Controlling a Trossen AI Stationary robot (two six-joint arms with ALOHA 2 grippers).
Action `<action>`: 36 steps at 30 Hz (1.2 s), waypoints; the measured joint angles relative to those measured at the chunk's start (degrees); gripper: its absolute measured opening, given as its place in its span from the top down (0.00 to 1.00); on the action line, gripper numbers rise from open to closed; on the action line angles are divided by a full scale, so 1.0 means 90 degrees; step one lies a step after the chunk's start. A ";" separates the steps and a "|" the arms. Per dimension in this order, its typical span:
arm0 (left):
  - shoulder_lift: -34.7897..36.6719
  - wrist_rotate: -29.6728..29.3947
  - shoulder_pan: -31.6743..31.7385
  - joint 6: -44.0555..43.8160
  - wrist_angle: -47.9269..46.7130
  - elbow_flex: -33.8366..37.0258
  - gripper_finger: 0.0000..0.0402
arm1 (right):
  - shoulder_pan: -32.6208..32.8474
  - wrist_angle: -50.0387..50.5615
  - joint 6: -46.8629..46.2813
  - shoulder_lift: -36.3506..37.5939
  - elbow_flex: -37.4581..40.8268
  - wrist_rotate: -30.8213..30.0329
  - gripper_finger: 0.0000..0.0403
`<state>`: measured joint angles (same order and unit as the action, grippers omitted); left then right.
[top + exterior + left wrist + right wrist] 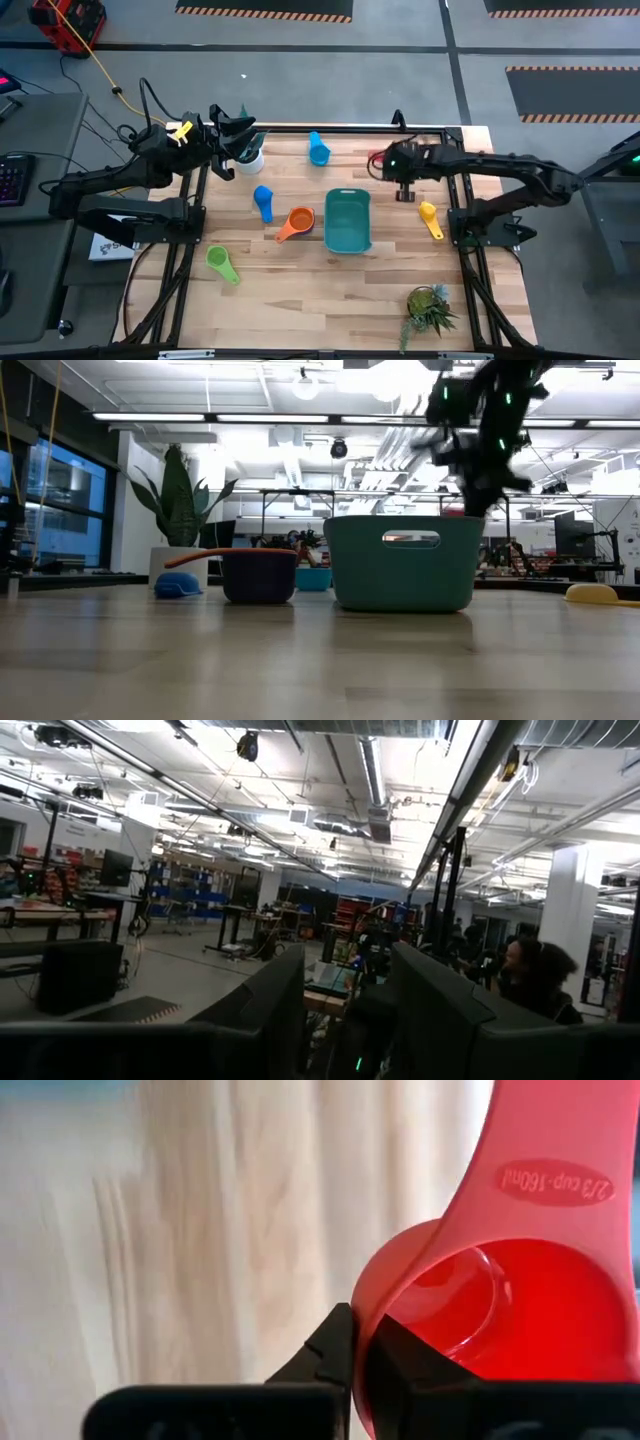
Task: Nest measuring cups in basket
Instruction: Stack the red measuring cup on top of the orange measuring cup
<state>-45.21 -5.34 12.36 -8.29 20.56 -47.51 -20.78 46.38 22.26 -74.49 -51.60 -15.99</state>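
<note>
Right up against the right wrist camera, the right tool [360, 1345] is pinching the rim of a red measuring cup [500, 1295], its fingers closed on the thin wall (the handle reads 2/3 cup). From above, that tool [383, 164] is hanging over the worktop [300, 290] just beyond the teal basket [347, 221], which is sitting near the middle with nothing in it.

Five more cups are lying loose on the wood: one light blue [318, 150] at the far edge, one darker blue [264, 200], one orange [297, 222] just beside the basket, one green [220, 262] toward the near left, and one yellow [430, 217] to the right of the basket.

Two potted plants are showing, one in a white pot [247, 158] under the left arm, one [430, 308] at the near right. The left tool [232, 135], above that white pot, is partly open.
</note>
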 joint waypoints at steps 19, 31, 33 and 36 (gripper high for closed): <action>0.0000 -0.0319 0.0000 -0.0002 0.0000 0.0000 0.65 | 0.2093 0.0355 0.3212 -0.3828 -0.5410 0.1747 1.00; 0.0000 -0.0304 0.0000 -0.0005 0.0000 0.0000 0.65 | 0.2602 0.1039 0.3174 -0.5988 -0.7323 0.1832 1.00; 0.0000 -0.0304 0.0000 -0.0005 0.0002 0.0000 0.65 | 0.2633 0.1238 0.3297 -0.6212 -0.7507 0.1830 1.00; 0.0000 -0.0304 -0.0001 -0.0007 0.0000 0.0000 0.65 | 0.2623 0.1486 0.3404 -0.6455 -0.7704 0.1665 1.00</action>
<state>-45.21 -8.08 12.35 -8.36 20.56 -47.51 2.83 59.75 52.90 -132.58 -120.93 -1.01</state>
